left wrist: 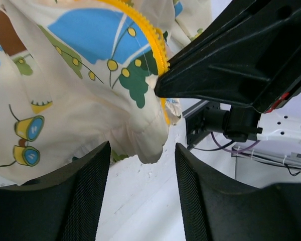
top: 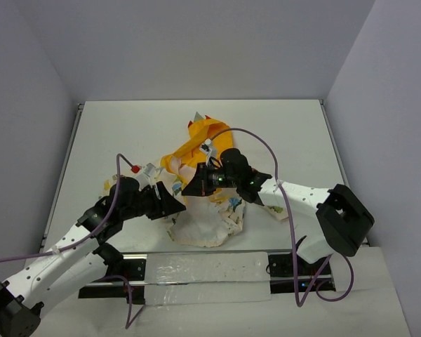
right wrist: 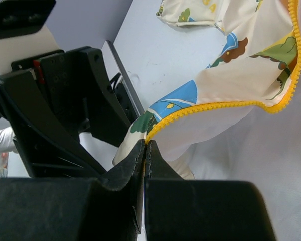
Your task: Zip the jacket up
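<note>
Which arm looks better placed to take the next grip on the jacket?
Left, probably: the left gripper is open and free right by the jacket hem, while the right gripper is shut on the yellow zipper edge.

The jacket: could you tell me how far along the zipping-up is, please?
Done: the right fingers are shut on the yellow zipper edge of the jacket. In hand: the left fingers stand open near the hem corner, not gripping it. Left: the front lies open and no joined teeth show, so all the zipping remains.
</note>
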Available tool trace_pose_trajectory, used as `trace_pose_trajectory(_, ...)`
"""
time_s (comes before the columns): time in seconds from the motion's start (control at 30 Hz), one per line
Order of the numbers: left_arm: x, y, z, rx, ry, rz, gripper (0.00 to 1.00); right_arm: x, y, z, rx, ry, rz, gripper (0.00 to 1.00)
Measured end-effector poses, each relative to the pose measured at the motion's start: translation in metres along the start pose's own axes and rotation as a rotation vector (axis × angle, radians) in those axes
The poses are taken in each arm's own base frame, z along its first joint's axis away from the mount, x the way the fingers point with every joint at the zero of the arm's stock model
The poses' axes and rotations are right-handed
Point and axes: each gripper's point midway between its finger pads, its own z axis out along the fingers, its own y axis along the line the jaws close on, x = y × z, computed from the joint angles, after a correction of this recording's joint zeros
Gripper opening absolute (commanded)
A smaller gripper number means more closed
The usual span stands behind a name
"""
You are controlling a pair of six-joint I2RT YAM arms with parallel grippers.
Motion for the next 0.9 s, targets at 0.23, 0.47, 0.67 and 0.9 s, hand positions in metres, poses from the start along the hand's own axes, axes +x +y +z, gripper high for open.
trace_pose_trajectory(0.23, -0.003, -0.006, 0.001, 0.023, -0.034, -0.026, 0.53, 0.001, -0.001, 0.0, 0.003, 0.003, 0.0, 0.0)
trace_pose_trajectory(0.47, -0.019, -0.013, -0.005, 0.053, -0.13, -0.061, 0.47, 0.001, -0.001, 0.0, 0.003, 0.003, -0.001, 0.0)
trace_pose_trajectory(0.67, -0.018, -0.006, 0.006, 0.018, -0.11, -0.08, 0.44, 0.001, -0.001, 0.0, 0.003, 0.004, -0.004, 0.0)
trace_pose_trajectory(0.9, -0.017, -0.003, 0.009, 0.002, -0.1, -0.085, 0.21, 0.001, -0.001, 0.0, 0.003, 0.004, -0.004, 0.0)
